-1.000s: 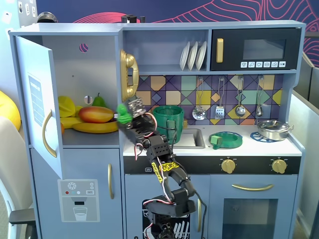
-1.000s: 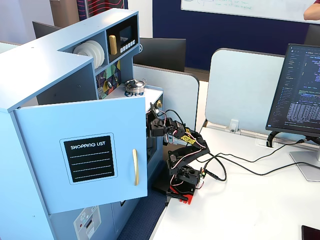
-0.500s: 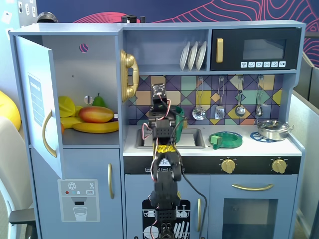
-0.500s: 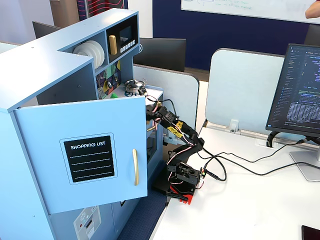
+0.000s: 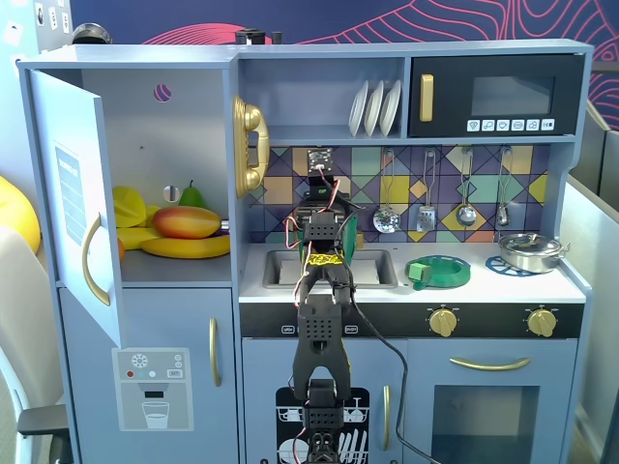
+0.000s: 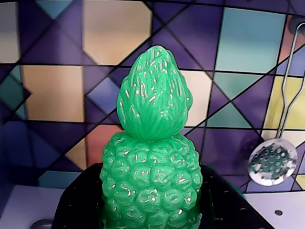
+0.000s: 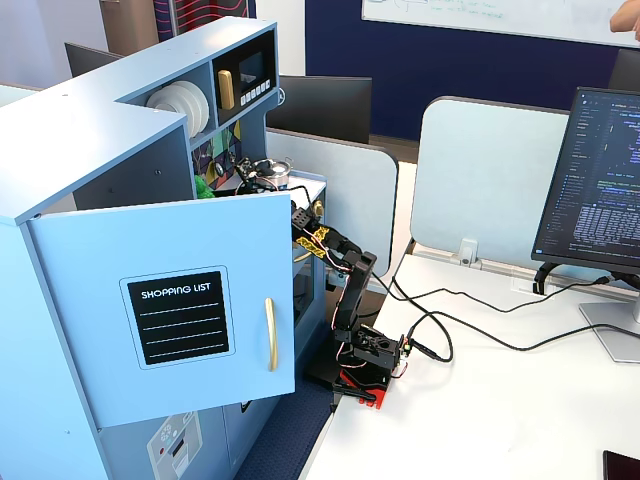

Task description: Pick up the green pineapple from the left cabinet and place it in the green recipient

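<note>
My fingers gripped the green pineapple (image 6: 151, 171) upright, above the sink (image 5: 290, 266), out of the left cabinet (image 5: 184, 145). Carrying underway; next I judged an opening of my fingers here.

Green pineapple (image 6: 151, 176) upright between jaws, before tiled wall (image 6: 52, 90); skimmer (image 6: 272, 162) right.
</note>
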Tool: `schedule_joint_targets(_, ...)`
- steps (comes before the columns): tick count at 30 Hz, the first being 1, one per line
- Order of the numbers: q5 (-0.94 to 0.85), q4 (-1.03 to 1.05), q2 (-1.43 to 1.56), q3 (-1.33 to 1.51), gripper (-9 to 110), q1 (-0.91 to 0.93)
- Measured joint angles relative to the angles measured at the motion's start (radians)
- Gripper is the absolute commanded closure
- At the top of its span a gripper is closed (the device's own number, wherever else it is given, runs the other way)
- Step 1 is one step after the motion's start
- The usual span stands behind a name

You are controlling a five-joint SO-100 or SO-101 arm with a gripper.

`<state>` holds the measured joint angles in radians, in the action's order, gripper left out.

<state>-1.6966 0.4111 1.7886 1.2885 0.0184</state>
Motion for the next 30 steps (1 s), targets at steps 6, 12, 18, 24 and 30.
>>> schedule_joint_targets(6, 0.141, -0.037, -0.048, -0.055, 44, 0.002)
schedule_joint_targets(12, 0.213, -0.063, -0.058, -0.075, 45, 0.005)
schedule_joint_targets(18, 0.219, -0.063, -0.058, -0.075, 45, 0.018)
schedule_joint_targets(24, 0.219, -0.063, -0.023, -0.031, 46, 0.018)
schedule_joint_targets(30, 0.236, -0.104, 0.235, 0.296, 46, -0.005)
